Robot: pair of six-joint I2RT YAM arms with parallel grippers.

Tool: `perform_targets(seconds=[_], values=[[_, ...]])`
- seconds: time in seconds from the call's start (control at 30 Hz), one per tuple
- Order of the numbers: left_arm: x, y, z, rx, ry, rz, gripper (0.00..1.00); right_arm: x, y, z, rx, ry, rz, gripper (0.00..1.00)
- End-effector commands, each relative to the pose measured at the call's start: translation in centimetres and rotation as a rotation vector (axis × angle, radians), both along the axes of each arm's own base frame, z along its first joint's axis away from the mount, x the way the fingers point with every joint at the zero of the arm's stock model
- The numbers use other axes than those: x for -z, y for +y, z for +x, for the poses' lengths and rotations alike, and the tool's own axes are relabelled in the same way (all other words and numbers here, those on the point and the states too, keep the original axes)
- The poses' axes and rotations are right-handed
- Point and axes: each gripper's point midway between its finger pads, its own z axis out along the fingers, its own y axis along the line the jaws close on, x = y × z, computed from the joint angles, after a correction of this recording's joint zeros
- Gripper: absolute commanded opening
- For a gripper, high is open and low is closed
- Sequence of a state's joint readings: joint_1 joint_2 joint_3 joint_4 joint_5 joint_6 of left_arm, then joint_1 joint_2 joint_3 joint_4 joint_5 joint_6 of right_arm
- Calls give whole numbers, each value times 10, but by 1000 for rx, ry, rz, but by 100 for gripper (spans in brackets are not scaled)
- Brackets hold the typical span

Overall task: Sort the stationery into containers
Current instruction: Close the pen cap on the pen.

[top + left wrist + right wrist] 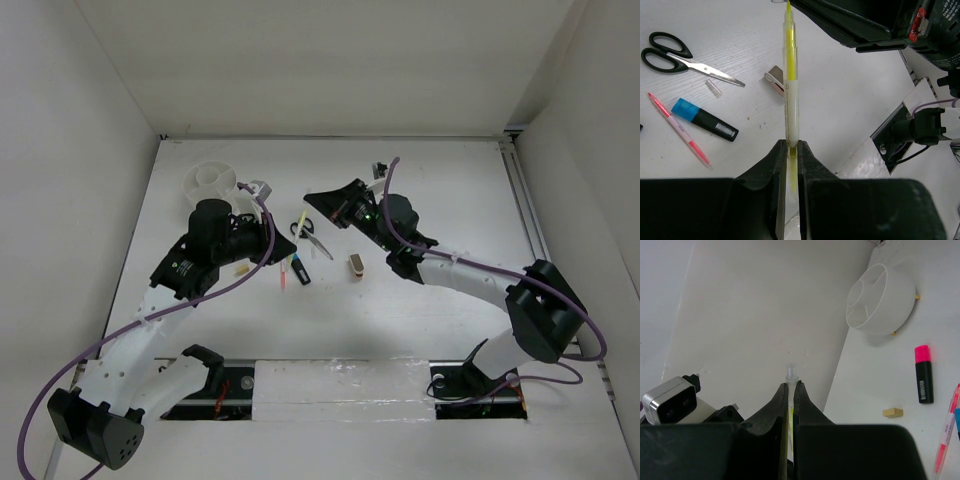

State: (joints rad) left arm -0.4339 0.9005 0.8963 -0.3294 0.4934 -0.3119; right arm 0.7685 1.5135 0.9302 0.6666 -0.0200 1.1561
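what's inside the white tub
The white tub shows only its own dividers; the compartments in view look empty. Its side wall hides part of their floors.

It looks like a robotics lab: a white table (440, 200) boxed in by plain panels (70, 150), with cabled arms (150, 320) bolted on.

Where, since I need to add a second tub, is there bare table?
Bare: the near strip between the tan-grey block and the taped edge, and the far-right corner beyond the right arm. Crowded: around the scissors and blue highlighter.
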Motion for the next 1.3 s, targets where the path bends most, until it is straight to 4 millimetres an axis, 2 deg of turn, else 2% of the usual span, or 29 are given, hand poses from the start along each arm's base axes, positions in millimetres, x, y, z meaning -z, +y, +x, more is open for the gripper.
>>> perform_targets(seconds=[0.0,0.3,0.5,0.83,1.27], values=[[-8,0,3,-7,-29,-12,0,-24,-2,-9,-8,-71,54,0],[-7,2,6,-24,-33,-4,0,-20,1,-13,-17,-65,48,0],[-7,1,5,-16,-31,-8,0,-24,-3,-11,4,-69,56,0],[-8,0,2,0,-28,-15,0,-45,-19,12,58,-109,63,0],[-6,-2,2,9,-18,-15,0,-51,-16,8,29,-125,60,0]])
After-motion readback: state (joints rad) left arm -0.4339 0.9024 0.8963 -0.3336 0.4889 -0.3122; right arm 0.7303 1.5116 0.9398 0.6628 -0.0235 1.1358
